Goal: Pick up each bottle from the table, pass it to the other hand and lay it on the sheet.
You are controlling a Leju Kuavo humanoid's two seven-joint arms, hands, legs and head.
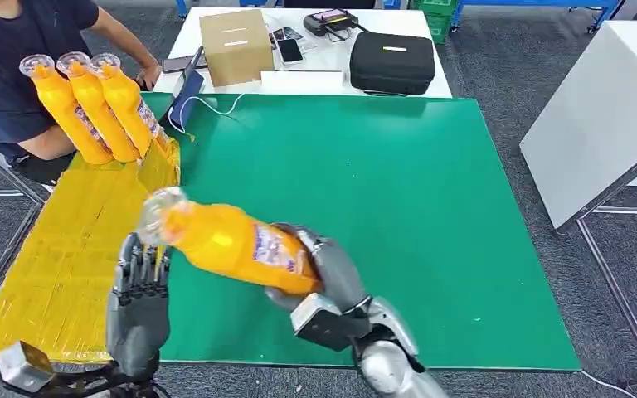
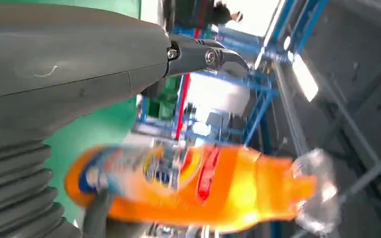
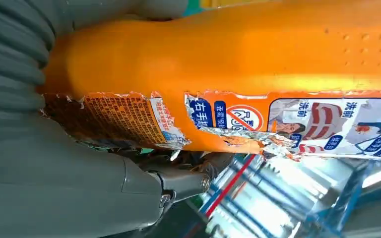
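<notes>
My right hand (image 1: 332, 274) grips an orange bottle (image 1: 232, 245) by its lower body and holds it sideways above the near edge of the green mat (image 1: 398, 191). Its clear cap end points toward my left hand (image 1: 138, 303). That hand is open, fingers upright and apart, just below the bottle's neck at the edge of the yellow sheet (image 1: 66, 249). In the left wrist view the bottle (image 2: 203, 186) hangs in front of the left hand (image 2: 54, 74), blurred. In the right wrist view the torn-labelled bottle (image 3: 228, 54) lies against my right hand (image 3: 54, 188). Three more orange bottles (image 1: 91, 104) stand side by side at the sheet's far end.
A person in a dark shirt (image 1: 17, 75) sits at the far left behind the sheet. Beyond the mat, a white table holds a cardboard box (image 1: 235, 46), phones and a black case (image 1: 391, 62). Another white table (image 1: 597, 116) stands to the right.
</notes>
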